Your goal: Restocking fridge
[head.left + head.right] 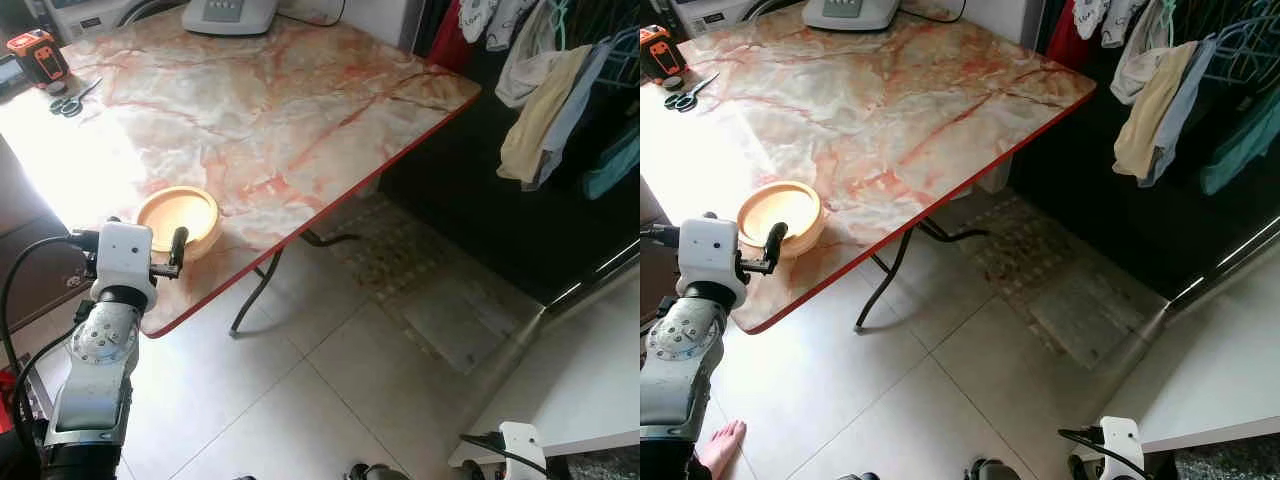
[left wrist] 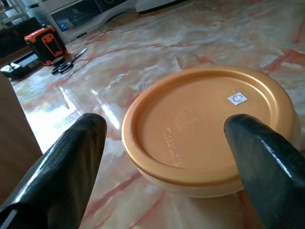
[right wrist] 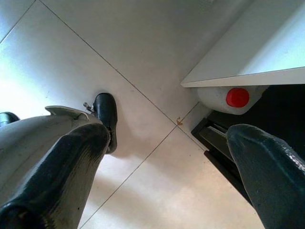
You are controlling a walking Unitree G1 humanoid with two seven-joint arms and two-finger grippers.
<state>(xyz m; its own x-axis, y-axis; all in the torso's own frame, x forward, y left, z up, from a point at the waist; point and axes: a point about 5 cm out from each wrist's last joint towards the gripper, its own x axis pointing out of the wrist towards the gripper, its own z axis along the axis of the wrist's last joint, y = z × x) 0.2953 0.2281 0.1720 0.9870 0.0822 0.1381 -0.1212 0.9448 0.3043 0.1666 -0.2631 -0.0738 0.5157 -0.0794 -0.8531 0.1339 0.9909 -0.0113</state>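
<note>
**Orange-lidded container at the tabletop's near corner, left hand spread before it**

Orange-lidded container (image 2: 205,133), round and shallow with a cream body, sits near the front corner of the marble-patterned tabletop (image 1: 280,110), close to its red edge. The left hand (image 2: 176,157) is level with it, fingers (image 2: 71,162) spread wide, one off to the left of the container and the other over the right part of the lid; neither finger clearly touches the lid, and the hand holds nothing. A small white sticker shows on the lid.

Farther back on the tabletop lie scissors (image 1: 68,102) and an orange-and-black tool (image 1: 38,55), with a grey appliance (image 1: 228,14) at the far edge. Clothes (image 1: 545,100) hang to the right.

The right hand (image 3: 171,162) hangs low over the tiled floor (image 1: 330,400), fingers spread apart and empty.
</note>
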